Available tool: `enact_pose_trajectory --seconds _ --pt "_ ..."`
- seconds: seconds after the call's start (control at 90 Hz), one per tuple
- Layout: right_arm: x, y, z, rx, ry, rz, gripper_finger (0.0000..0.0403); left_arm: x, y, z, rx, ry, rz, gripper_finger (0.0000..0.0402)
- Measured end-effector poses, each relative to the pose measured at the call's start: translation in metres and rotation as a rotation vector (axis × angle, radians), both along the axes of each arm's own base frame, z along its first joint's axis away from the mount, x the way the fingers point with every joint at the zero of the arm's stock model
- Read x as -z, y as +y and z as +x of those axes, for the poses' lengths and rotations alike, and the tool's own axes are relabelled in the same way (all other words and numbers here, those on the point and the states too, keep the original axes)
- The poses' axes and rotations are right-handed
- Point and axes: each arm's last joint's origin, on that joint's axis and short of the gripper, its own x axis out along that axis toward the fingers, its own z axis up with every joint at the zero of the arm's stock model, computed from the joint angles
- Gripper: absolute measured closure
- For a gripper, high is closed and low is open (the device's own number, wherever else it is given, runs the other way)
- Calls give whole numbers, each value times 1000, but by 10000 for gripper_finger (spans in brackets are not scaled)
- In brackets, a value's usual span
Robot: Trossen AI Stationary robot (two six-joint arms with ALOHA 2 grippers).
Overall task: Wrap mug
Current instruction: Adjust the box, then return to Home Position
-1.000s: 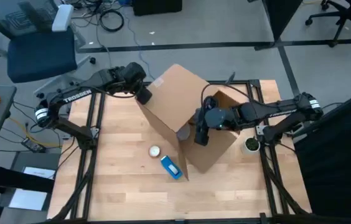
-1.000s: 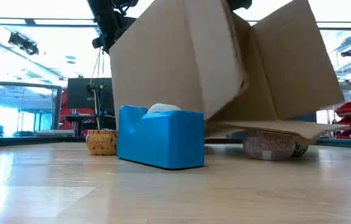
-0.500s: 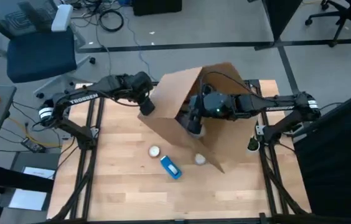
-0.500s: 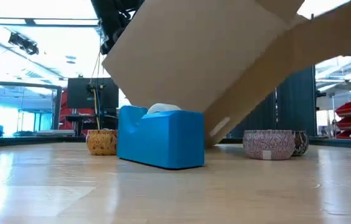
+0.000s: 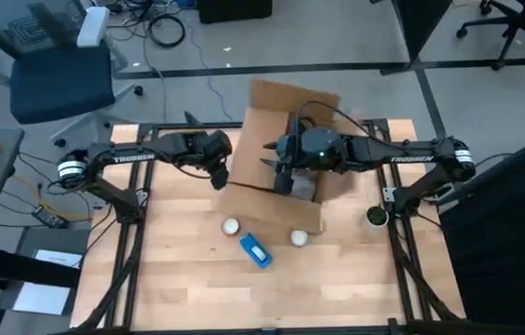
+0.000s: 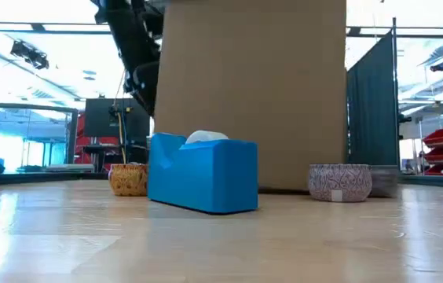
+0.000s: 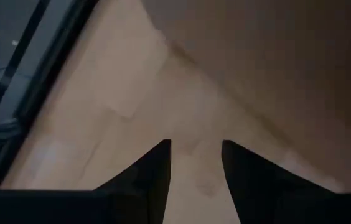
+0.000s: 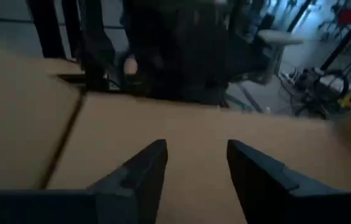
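Now the cardboard box [image 5: 281, 154] stands at the worktop's [image 5: 179, 279] far middle, the left pincer [image 5: 218, 177] open and empty beside it, the right pincer [image 5: 282, 177] parted over a flap, gripping nothing I can see, while no mug is identifiable, so locating it seemingly comes next.

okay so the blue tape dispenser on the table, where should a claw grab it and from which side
Grip the blue tape dispenser across its two long flat sides, coming straight down from above. It lies apart from the cardboard box and the two small cups, so nothing crowds those sides. The low view shows a blocky body with upright faces, which suits a pinch across its narrow width.
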Motion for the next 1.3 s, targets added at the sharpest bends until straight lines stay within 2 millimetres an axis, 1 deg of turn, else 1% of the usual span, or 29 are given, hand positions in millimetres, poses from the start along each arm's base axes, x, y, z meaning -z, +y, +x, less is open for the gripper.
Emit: enact_pose_trajectory --seconds 0.044,0.1,0.211,0.333,0.422,0.511,0.6,0.689,0.789,0.833,0.911,0.967,1.033,1.144,1.3 --pt "-2 0 -3 4 2 -18 251 3 -1 -1 -4 5 -5 273" --pt "-11 2 -11 15 -23 -28 251 7 -2 -4 -7 28 -9 273" --pt "-35 13 -39 -6 -102 -32 251 8 -3 -13 6 125 -9 273" --pt "-57 29 -78 -79 -147 -21 251 -11 -7 -26 16 213 18 273" --pt "-65 40 -107 -143 -141 -8 251 -31 -11 -40 0 240 35 273" --pt "-63 51 -133 -223 -126 -4 251 -55 -20 -54 -20 145 54 273" --pt "-53 58 -155 -293 -122 17 251 -74 -33 -72 -31 -10 76 273" --pt "-42 60 -180 -315 -150 56 251 -86 -48 -93 -19 -177 91 273" --pt "-31 56 -207 -323 -211 80 251 -93 -60 -115 -18 -372 82 273" --pt "-29 54 -218 -338 -264 93 251 -93 -65 -124 -21 -450 71 273" --pt "-33 45 -239 -358 -393 106 251 -90 -70 -137 -20 -570 56 273" --pt "-36 39 -254 -372 -480 109 251 -87 -73 -143 -14 -649 47 273" --pt "-34 30 -273 -403 -528 114 251 -79 -75 -148 -7 -726 39 273" --pt "-18 18 -299 -425 -485 196 251 -63 -78 -150 16 -824 30 273" --pt "8 5 -327 -475 -416 441 251 -36 -81 -142 53 -908 9 273"
